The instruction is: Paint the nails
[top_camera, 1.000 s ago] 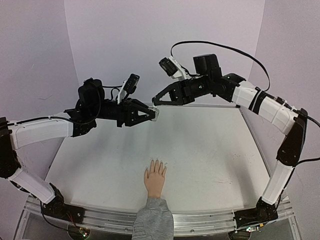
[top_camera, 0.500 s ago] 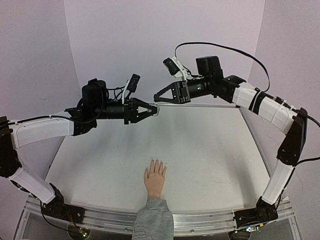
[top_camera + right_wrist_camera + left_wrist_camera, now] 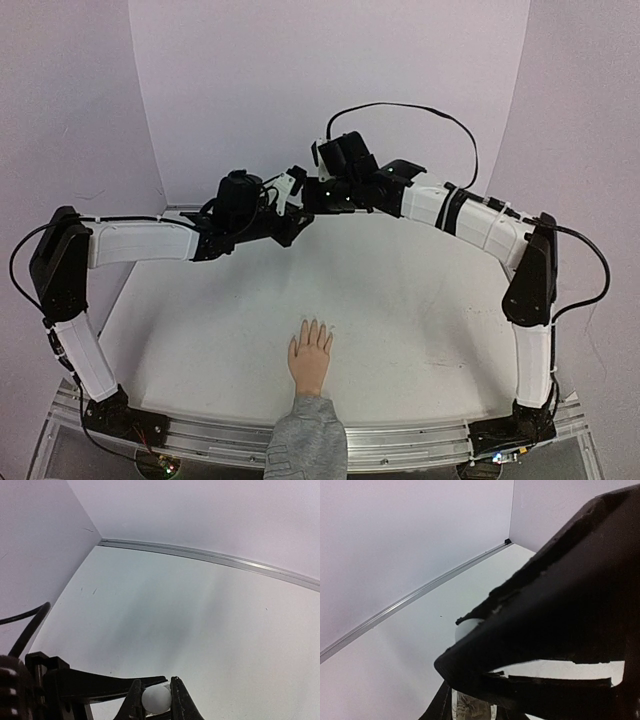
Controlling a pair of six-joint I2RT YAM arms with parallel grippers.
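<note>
In the upper middle of the frame, the left gripper [image 3: 290, 222] clamps the small bottle [image 3: 470, 707] and the right gripper [image 3: 308, 196] pinches its white cap [image 3: 156, 700]. Best to twist squarely and lift straight, bottle upright. The nails [image 3: 314, 325] lie at bottom centre of the worktop [image 3: 420, 300], well apart.

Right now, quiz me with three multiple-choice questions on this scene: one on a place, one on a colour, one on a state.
1. Where on the table does the hand lie? A near edge, middle; B far left corner; C right edge.
2. The sleeve cuff is: A red; B grey; C green.
3. The right gripper is: A wide open; B shut on nothing; C shut on the white cap.
Answers: A, it rests at the near edge's middle; B, the cuff shows grey; C, its fingers pinch the cap.
</note>
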